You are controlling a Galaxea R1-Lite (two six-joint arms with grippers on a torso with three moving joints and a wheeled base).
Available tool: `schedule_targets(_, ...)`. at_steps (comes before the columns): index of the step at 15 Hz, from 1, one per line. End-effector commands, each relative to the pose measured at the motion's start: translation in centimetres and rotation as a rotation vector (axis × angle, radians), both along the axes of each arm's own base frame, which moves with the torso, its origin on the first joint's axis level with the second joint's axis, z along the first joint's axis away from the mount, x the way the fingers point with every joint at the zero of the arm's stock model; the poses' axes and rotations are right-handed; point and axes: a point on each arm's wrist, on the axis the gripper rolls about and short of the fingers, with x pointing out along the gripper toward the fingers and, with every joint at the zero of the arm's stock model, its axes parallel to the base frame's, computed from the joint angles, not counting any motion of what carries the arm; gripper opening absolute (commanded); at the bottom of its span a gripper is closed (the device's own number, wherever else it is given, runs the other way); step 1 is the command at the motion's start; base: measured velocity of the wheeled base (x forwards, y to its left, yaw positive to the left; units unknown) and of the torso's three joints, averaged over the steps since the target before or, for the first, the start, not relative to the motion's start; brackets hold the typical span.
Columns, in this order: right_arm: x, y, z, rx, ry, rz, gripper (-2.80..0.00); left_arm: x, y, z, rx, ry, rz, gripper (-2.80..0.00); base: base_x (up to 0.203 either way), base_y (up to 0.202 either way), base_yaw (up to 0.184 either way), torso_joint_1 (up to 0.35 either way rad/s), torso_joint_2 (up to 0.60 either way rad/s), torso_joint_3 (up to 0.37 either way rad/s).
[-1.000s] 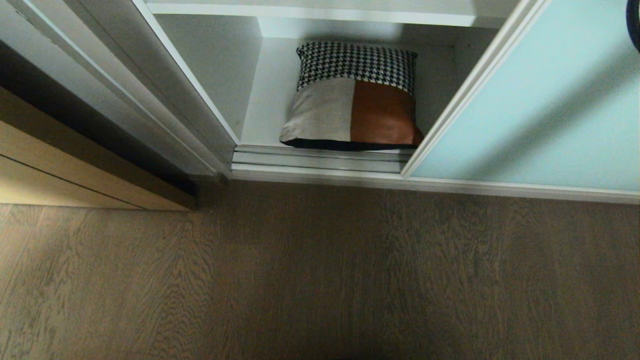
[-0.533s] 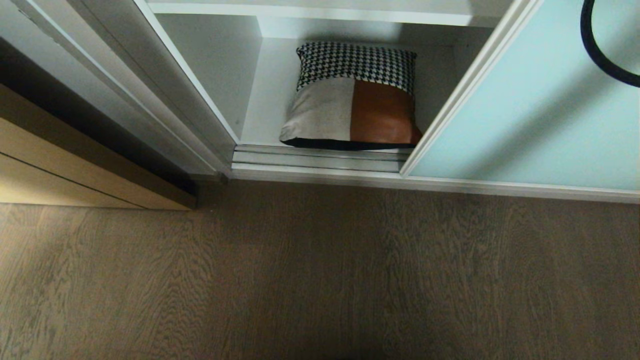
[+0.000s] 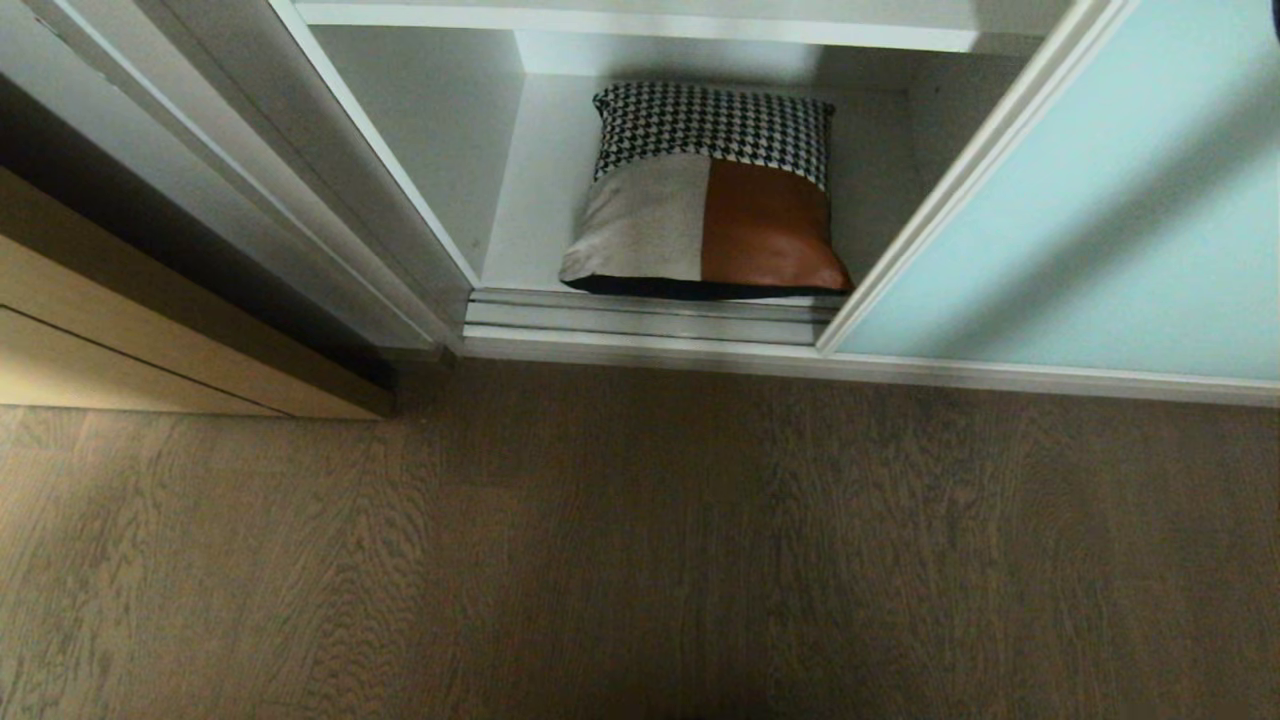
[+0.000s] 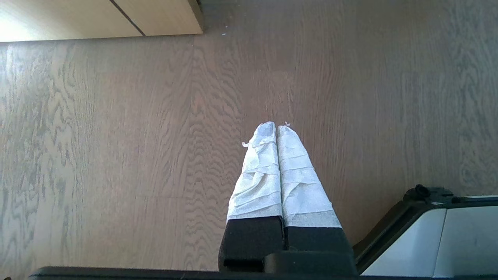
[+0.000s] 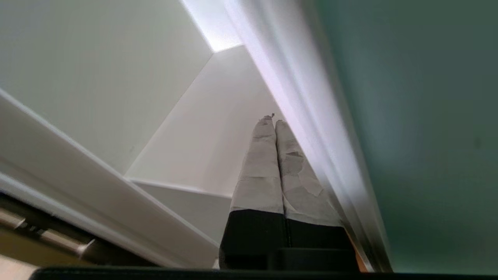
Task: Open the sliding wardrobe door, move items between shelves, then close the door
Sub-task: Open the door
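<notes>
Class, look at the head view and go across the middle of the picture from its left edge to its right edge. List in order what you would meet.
Tan wooden door → white wardrobe side wall → cushion on the bottom shelf → white-silver door frame → frosted aqua sliding wardrobe door.

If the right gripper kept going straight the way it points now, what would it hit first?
Probably the white inner wall of the wardrobe compartment. The shut right gripper points into the opening, right beside the sliding wardrobe door frame; depth is unclear, so it might graze the frame first.
</notes>
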Motion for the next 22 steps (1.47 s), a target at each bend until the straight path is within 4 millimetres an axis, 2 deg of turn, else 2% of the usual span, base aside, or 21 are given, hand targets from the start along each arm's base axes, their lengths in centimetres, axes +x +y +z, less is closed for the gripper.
schedule_targets(1, -1.6, -0.9, 0.2, 0.005, -0.018, -0.011, -2.8, 0.0, 0.0, 0.0, 0.0, 0.0, -0.001, -2.8, 0.0, 0.0, 0.0, 0.0, 0.0, 0.0)
schedule_targets(4, -1.8, -1.6, -0.1, -0.009, -0.016, -0.051, -2.8, 0.0, 0.0, 0.0, 0.0, 0.0, 0.001, -2.8, 0.0, 0.0, 0.0, 0.0, 0.0, 0.0)
schedule_targets(9, -3.4, -2.6, -0.2, -0.009, -0.023, -0.074, -2.8, 0.0, 0.0, 0.0, 0.0, 0.002, 0.001, -2.8, 0.0, 0.0, 0.0, 0.0, 0.0, 0.0)
schedule_targets(13, -3.5, -4.2, -0.2, -0.002, -0.027, -0.156, -2.8, 0.0, 0.0, 0.0, 0.0, 0.002, -0.001, -2.8, 0.0, 0.0, 0.0, 0.0, 0.0, 0.0)
schedule_targets(18, -5.8, -5.0, -0.5, -0.001, -0.041, -0.166, -2.8, 0.0, 0.0, 0.0, 0.0, 0.002, -0.001, -2.8, 0.0, 0.0, 0.0, 0.0, 0.0, 0.0)
schedule_targets(22, -6.8, -5.1, -0.8, -0.023, 0.003, -0.15, -2.8, 0.0, 0.0, 0.0, 0.0, 0.001, 0.0, -2.8, 0.0, 0.0, 0.0, 0.0, 0.0, 0.0)
